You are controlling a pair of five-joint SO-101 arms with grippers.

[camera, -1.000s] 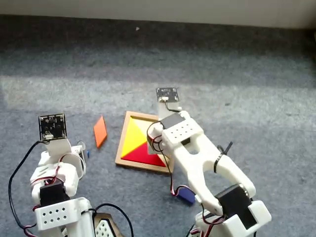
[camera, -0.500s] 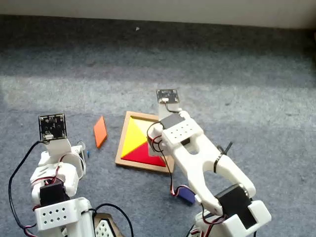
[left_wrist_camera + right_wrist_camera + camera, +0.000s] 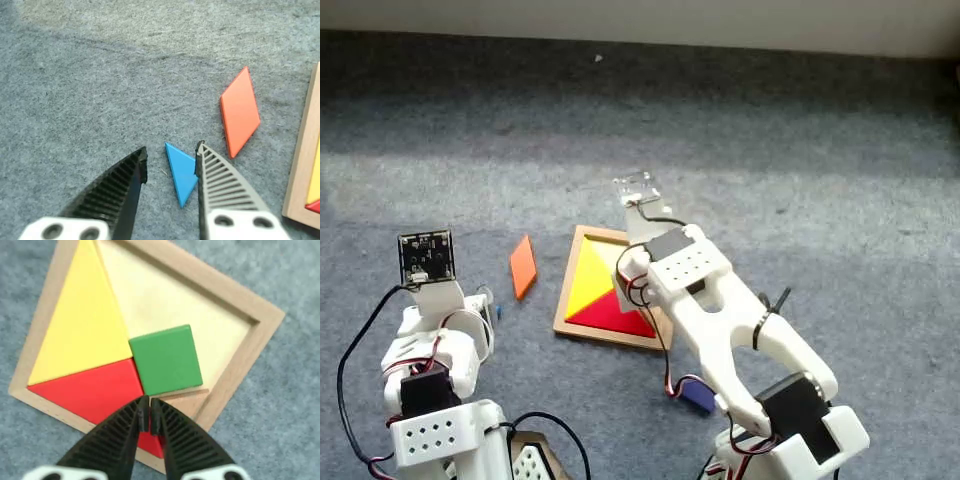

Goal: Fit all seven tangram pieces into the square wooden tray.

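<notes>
The square wooden tray (image 3: 564,292) lies on the grey carpet and holds a yellow triangle (image 3: 588,279) and a red triangle (image 3: 610,316). In the right wrist view the tray (image 3: 261,334) also holds a green square (image 3: 166,359). My right gripper (image 3: 149,416) is shut with nothing in it, hanging over the red triangle (image 3: 95,392) by the square's near corner. An orange parallelogram (image 3: 523,266) lies left of the tray. My left gripper (image 3: 170,161) stands open above the carpet. A small blue triangle (image 3: 182,171) lies between its fingers, close to the white one. The parallelogram (image 3: 240,112) is just beyond.
The right arm (image 3: 688,268) covers the tray's right half in the high view. A dark blue object (image 3: 697,396) lies near that arm's base. Bare wood (image 3: 170,300) shows in the tray's far half. Open carpet stretches beyond the tray up to a pale wall.
The right arm's wrist has turned, and its camera board has swung left and tilted in the high view. The left arm and the pieces have kept still.
</notes>
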